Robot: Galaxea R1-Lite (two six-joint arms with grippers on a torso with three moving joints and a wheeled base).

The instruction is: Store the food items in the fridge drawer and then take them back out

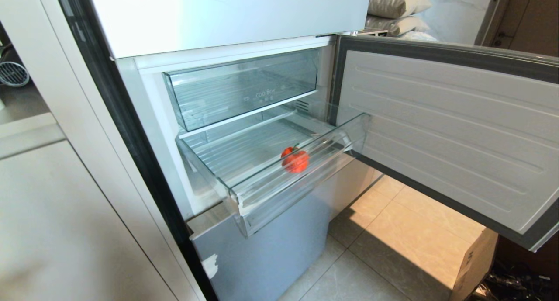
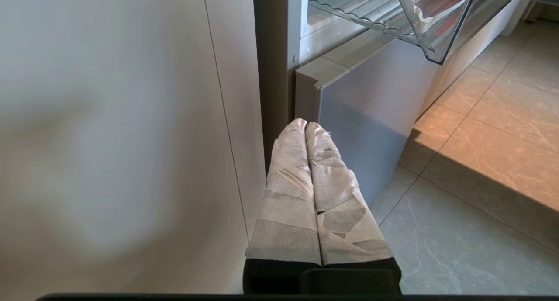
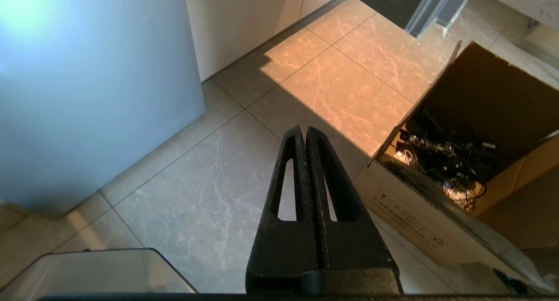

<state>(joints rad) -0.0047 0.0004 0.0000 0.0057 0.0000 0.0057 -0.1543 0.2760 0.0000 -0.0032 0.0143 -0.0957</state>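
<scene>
The fridge drawer [image 1: 262,185] stands pulled out below the taller clear bin [image 1: 244,89]. One red food item lies near its front lip, and it has a green stem. Neither arm shows in the head view. My left gripper [image 2: 305,126], its fingers wrapped in white tape, is shut and empty. It hangs low beside the fridge's lower front, under the drawer's corner [image 2: 430,39]. My right gripper [image 3: 304,133], with black fingers, is shut and empty over the floor tiles, well below the drawer.
The fridge door [image 1: 445,130] stands open to the right. An open cardboard box [image 3: 458,170] full of cables sits on the floor under it. The grey lower fridge front [image 3: 87,95] is close by, and a white cabinet panel [image 2: 109,139] stands on the left.
</scene>
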